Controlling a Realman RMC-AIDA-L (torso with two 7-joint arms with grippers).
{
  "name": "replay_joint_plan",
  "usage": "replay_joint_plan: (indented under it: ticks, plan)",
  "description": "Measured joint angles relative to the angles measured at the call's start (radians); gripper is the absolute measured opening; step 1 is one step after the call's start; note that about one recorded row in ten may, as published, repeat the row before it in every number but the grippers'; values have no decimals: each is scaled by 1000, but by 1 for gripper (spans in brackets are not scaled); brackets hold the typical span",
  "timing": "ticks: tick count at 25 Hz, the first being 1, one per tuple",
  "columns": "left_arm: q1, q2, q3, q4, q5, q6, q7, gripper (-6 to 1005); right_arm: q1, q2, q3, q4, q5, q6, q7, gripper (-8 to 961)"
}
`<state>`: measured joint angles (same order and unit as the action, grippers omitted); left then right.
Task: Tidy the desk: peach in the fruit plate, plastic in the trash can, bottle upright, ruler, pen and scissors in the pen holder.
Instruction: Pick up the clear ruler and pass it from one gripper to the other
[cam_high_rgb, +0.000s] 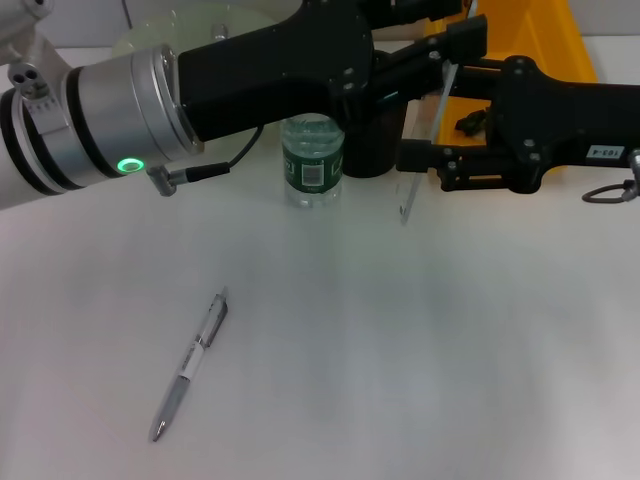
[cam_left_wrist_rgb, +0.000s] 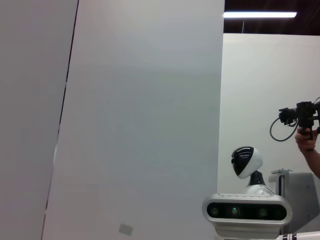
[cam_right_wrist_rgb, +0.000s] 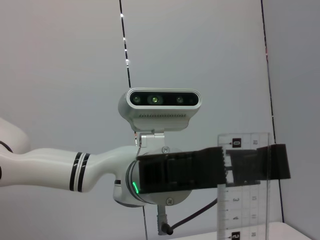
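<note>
- The clear ruler (cam_high_rgb: 428, 140) is held upright in the air near the far edge of the counter (cam_high_rgb: 400, 340), pinched by the left tool (cam_high_rgb: 452, 55), whose fingers are clamped on its upper part.
- In the right wrist view the ruler (cam_right_wrist_rgb: 244, 200) is seen crossed by the dark fingers (cam_right_wrist_rgb: 260, 165) of the left tool (cam_right_wrist_rgb: 227, 167), pressed against both faces.
- The right tool (cam_high_rgb: 425, 160) is reached in from the right edge, its jaws spread apart on either side of the ruler's lower half; whether they touch it cannot be told.
- The water bottle (cam_high_rgb: 312, 160) is stood upright near the far edge, just beside the black pen holder (cam_high_rgb: 375, 140), which is largely hidden behind the arms.
- The yellow trash can (cam_high_rgb: 545, 45) is placed at the far right corner.
- A pale green fruit plate (cam_high_rgb: 190, 30) is seen at the far edge, behind the left arm.
- The ballpoint pen (cam_high_rgb: 190, 365) lies flat on the counter toward the near left, well apart from everything else.
</note>
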<state>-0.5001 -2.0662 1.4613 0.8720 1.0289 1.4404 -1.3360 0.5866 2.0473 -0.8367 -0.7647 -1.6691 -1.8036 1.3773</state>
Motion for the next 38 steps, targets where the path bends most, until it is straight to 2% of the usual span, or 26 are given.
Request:
replay_joint_plan:
  ticks: [26,31,38]
  plan:
    - [2,0,-1,1,2,0,1,387,-5,2,0,-1,6,1,-4,733]
    - [2,0,-2,1,2,0,1,387,-5,2,1,-1,8,1,-5,533]
    - [2,2,-3,1,2,0,2,387,-5,2,-4,-1,8,4,-16,508]
